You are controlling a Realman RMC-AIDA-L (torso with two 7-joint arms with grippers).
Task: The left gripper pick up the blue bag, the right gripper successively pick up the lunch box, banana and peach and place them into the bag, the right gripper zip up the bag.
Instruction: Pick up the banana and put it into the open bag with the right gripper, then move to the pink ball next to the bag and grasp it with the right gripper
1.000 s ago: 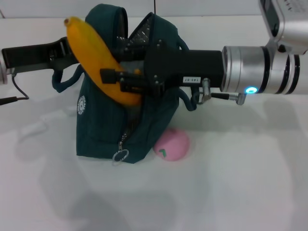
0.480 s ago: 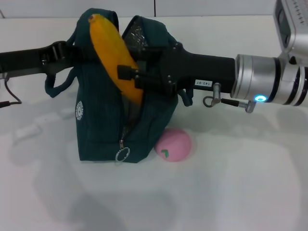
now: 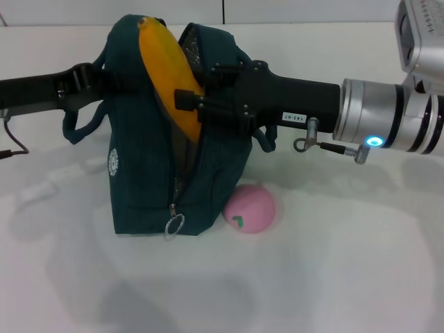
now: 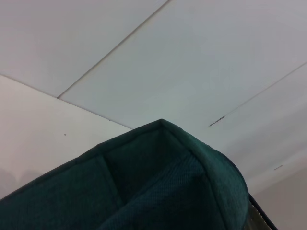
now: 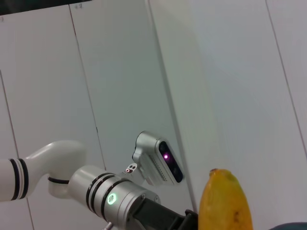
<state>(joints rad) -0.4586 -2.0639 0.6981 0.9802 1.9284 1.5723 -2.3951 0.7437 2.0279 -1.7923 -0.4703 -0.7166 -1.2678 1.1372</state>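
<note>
The blue bag point(image 3: 142, 173) stands upright on the white table, its top open and its side zip undone. My left gripper point(image 3: 105, 79) reaches in from the left and is shut on the bag's upper edge by the strap. The yellow banana point(image 3: 165, 66) is steeply tilted, its lower end inside the bag's mouth, and my right gripper point(image 3: 191, 109) is shut on that lower part. The pink peach point(image 3: 250, 209) lies on the table against the bag's right foot. The lunch box is hidden. The left wrist view shows bag point(image 4: 144, 187) fabric below white panels; the banana point(image 5: 224, 203) tip shows in the right wrist view.
A metal zip-pull ring point(image 3: 173, 224) hangs at the bag's lower front. A dark strap loop point(image 3: 76, 125) dangles on the bag's left side. A cable point(image 3: 10, 142) trails at the left edge. White table point(image 3: 333, 277) surface spreads in front and to the right.
The banana has tilted somewhat more steeply, and its lower end has gone down into the bag's mouth. The right arm has shifted slightly right. The bag stands straighter.
</note>
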